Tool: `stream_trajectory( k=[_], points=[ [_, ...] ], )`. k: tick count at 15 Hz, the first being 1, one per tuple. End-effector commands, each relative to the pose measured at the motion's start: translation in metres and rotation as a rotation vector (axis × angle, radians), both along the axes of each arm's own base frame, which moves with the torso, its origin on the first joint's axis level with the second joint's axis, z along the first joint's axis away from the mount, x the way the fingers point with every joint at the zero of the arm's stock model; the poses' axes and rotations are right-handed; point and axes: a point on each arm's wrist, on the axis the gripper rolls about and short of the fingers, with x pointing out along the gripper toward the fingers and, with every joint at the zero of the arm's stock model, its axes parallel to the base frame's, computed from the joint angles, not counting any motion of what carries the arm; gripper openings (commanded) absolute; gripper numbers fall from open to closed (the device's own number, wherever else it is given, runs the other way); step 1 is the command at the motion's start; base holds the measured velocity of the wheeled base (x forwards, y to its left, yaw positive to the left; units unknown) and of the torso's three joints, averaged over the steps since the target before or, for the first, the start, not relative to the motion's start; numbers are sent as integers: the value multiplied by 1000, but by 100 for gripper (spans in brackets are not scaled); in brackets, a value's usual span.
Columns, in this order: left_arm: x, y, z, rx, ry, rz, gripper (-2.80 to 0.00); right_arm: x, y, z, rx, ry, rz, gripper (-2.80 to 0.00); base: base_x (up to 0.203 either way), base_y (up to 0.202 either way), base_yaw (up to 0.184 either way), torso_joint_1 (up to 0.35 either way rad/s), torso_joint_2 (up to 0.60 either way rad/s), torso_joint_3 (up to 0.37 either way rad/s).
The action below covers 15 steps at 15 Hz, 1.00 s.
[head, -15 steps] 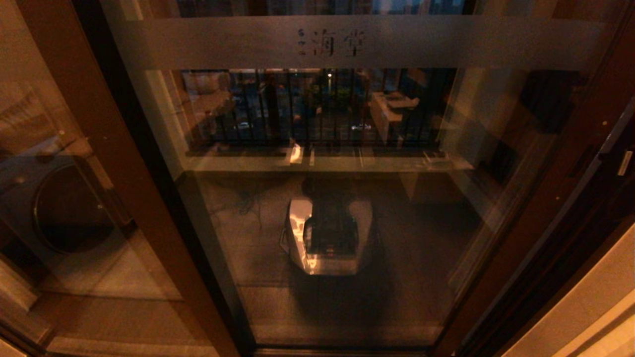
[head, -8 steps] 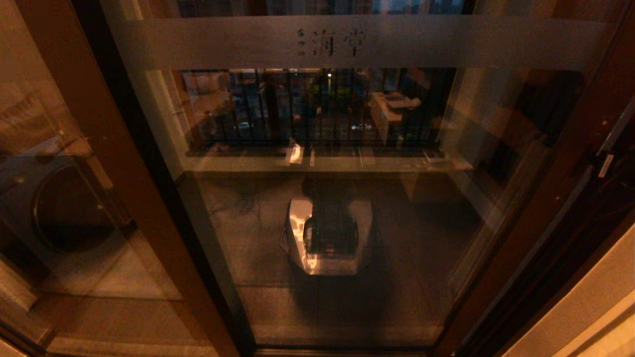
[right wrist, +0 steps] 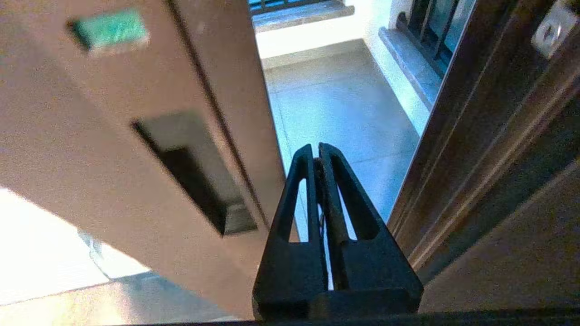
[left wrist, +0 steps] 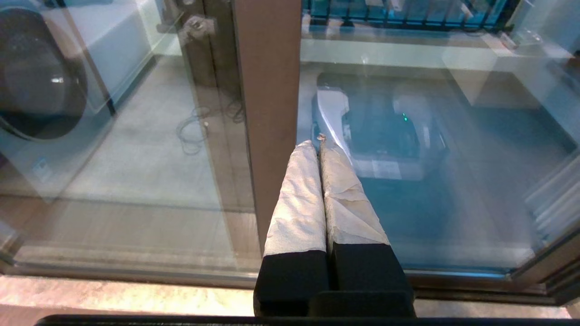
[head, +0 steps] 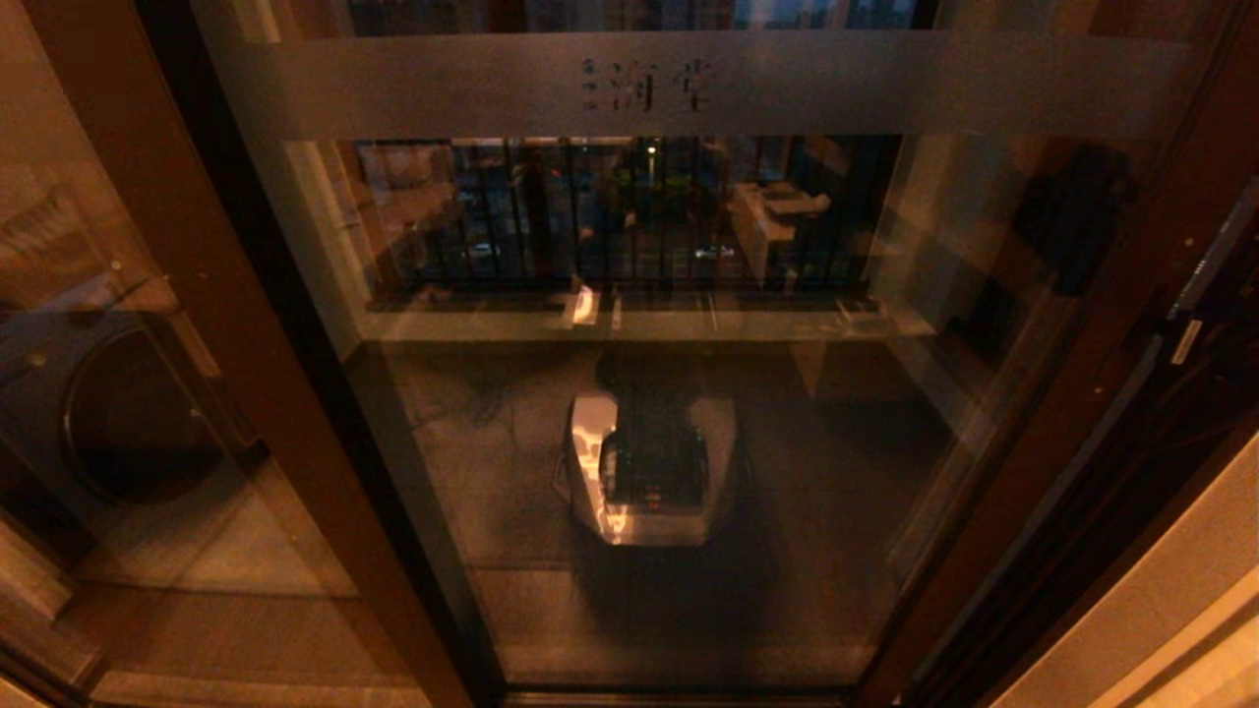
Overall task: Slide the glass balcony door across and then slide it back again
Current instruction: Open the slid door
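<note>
The left gripper (left wrist: 319,145) has black-based fingers (left wrist: 299,203) wrapped in wrinkled whitish tape, while the right gripper (right wrist: 316,151) is plain black with slotted triangular fingers (right wrist: 297,199).

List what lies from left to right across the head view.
Washing machine behind the fixed glass → brown stile → glass balcony door with the robot's reflection → door's right stile → dark outer frame.

The glass balcony door (head: 649,413) carries a frosted band (head: 393,87) near its top with dark Chinese characters (head: 644,85) printed at its middle; they are too blurred to read with any certainty
</note>
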Motion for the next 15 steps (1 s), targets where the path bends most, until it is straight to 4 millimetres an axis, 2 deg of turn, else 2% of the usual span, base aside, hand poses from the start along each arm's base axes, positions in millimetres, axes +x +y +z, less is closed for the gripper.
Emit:
stream_trajectory(
  k=[1,11,15],
  points=[
    [0,0,0,0,0,0,-280,-3,7,3,-1,-8,26,-280,0,0,0,0,0,0],
    [0,0,0,0,0,0,-280,-3,20,1,2,3,59,-280,0,0,0,0,0,0],
    [0,0,0,0,0,0,-280,-9,39,-1,5,16,104,-280,0,0,0,0,0,0]
  ],
)
